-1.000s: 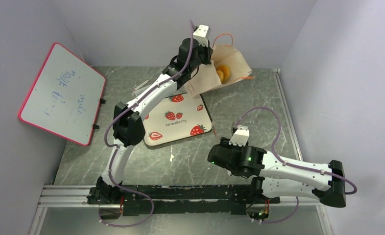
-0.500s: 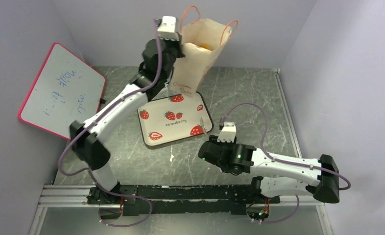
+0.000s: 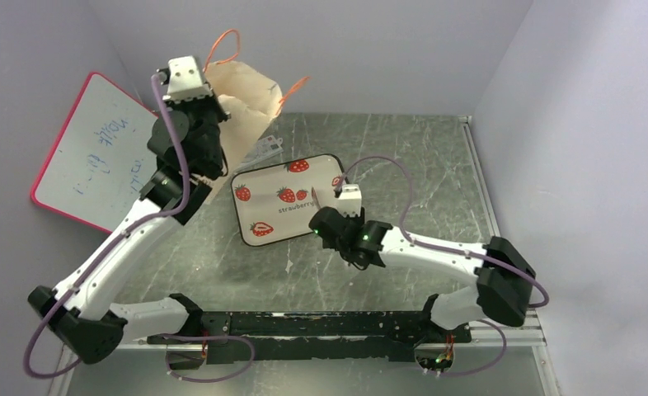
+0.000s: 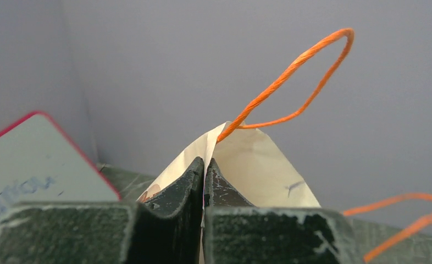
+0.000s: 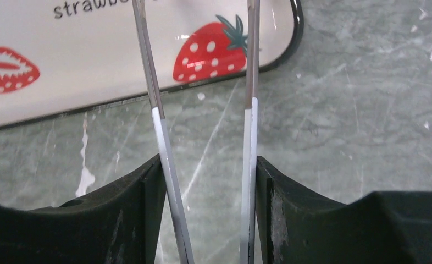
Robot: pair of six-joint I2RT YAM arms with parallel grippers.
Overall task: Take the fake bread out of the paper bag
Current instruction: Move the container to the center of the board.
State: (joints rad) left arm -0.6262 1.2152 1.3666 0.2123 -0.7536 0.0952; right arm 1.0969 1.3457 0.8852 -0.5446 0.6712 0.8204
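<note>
Left hand (image 4: 204,165) pinches paper bag (image 4: 258,170); right hand (image 5: 208,165) holds tweezers (image 5: 251,82) over "strawberry" tray (image 5: 93,66).

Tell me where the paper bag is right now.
In the top view the paper bag is held up at the upper left, pinched in the jaws of the left gripper, between the whiteboard and the strawberry tray.

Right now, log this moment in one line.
left gripper: shut on paper bag rim | right gripper: shut on metal tongs, over tray edge | fake bread: unseen
</note>
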